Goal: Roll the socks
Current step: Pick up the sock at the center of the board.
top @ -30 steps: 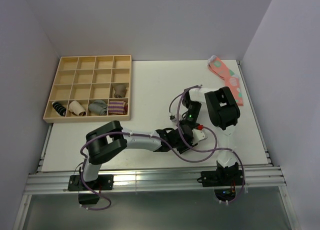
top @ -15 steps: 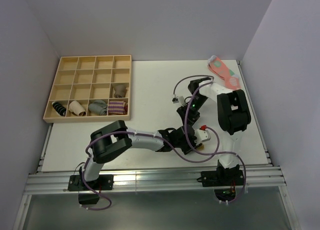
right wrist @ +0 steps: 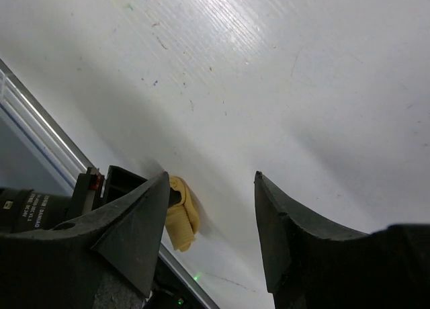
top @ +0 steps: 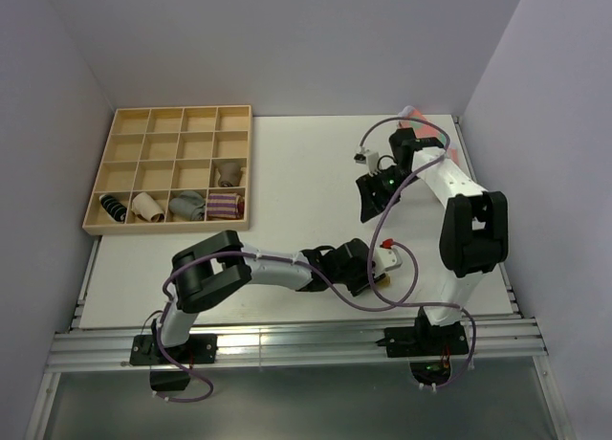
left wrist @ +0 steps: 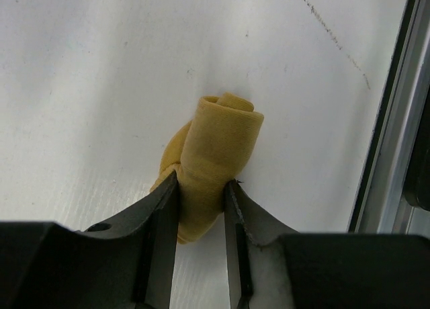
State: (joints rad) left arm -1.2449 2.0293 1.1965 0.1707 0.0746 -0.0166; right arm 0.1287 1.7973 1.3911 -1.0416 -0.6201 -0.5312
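Note:
The mustard-yellow socks [left wrist: 216, 154] are a small rolled bundle on the white table near its front edge. My left gripper [left wrist: 200, 188] is shut on the bundle, one finger on each side. In the top view the left gripper [top: 375, 275] sits at the front centre and the bundle [top: 382, 281] barely shows. My right gripper [top: 367, 203] is open and empty, raised over the table right of centre. In the right wrist view [right wrist: 209, 181] the bundle [right wrist: 181, 218] shows far off beside the left finger.
A wooden compartment tray [top: 172, 167] stands at the back left with several rolled socks in its front cells. Pink spotted socks [top: 442, 145] lie at the back right. A metal rail [left wrist: 390, 127] runs along the table's front edge.
My right arm has lifted away from the bundle and swung back and to the right, its gripper open. My left gripper stays shut on the bundle, shifted slightly right.

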